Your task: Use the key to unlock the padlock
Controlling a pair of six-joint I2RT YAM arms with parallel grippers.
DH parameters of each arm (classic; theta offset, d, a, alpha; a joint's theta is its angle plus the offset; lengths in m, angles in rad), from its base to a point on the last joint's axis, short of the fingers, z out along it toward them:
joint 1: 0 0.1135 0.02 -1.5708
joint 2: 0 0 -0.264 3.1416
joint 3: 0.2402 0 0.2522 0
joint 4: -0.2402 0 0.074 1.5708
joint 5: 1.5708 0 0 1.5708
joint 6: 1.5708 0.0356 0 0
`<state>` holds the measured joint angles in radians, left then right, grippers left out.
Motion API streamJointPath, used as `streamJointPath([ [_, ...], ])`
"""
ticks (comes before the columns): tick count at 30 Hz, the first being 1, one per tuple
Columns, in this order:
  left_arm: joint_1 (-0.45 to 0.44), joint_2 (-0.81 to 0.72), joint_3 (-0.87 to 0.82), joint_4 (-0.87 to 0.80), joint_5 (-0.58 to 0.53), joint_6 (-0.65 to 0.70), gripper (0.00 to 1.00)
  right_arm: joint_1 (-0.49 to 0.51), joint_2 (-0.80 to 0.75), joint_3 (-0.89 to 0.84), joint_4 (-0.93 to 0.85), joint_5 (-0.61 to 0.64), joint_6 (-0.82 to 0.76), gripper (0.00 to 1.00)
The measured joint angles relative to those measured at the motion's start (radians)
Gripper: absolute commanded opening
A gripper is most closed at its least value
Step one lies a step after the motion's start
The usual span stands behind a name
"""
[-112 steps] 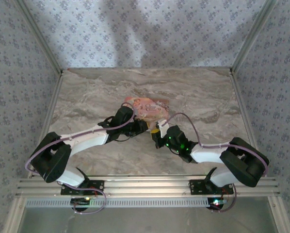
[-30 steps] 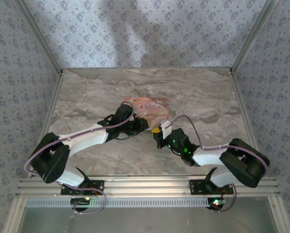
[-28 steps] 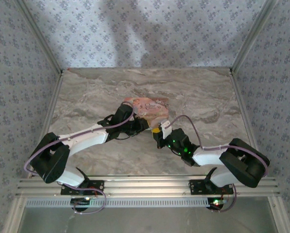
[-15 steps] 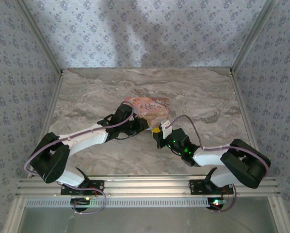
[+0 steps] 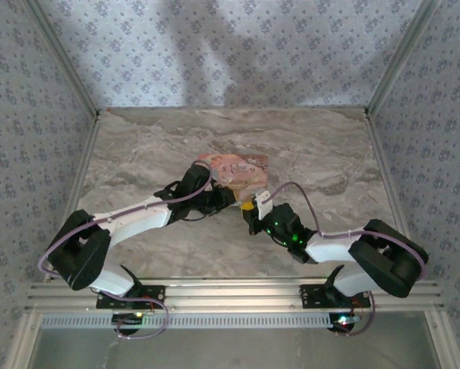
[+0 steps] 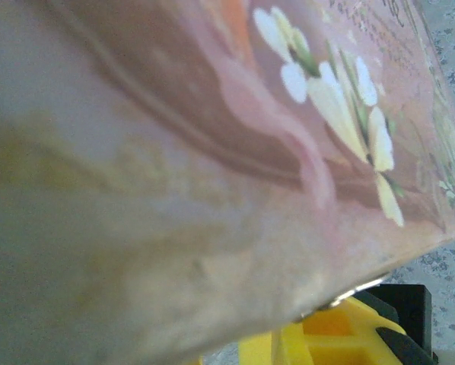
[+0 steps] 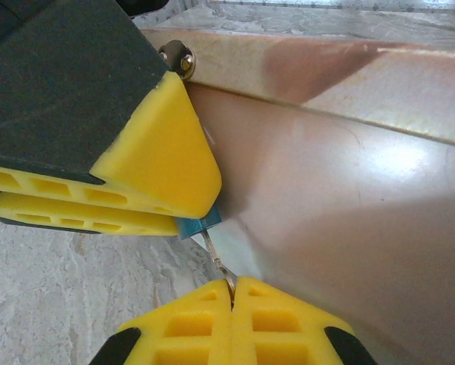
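While my right fingers [image 7: 205,304] pinch a thin metal key [image 7: 218,262], my left fingers [image 7: 159,160] touch a blue bit [image 7: 199,226] beside the pink box [image 7: 349,190]; their grip I cannot tell.

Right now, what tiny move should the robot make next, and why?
Probably nudge the right gripper slightly forward: shut on what looks like the thin metal key, it has the tip touching a small blue piece pinched in the left gripper, beside the pink box.
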<state>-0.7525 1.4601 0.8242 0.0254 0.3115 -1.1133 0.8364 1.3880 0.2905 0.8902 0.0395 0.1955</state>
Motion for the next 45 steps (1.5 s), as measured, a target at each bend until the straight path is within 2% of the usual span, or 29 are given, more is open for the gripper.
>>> streamJointPath([
  [14,0.008,0.000,0.000,0.000,-0.001,0.000,0.23,0.004,0.052,0.016,0.053,0.015,-0.040,0.00],
  [45,0.013,0.000,0.006,0.002,-0.027,-0.007,0.23,-0.008,0.073,0.065,0.018,-0.005,-0.039,0.00],
])
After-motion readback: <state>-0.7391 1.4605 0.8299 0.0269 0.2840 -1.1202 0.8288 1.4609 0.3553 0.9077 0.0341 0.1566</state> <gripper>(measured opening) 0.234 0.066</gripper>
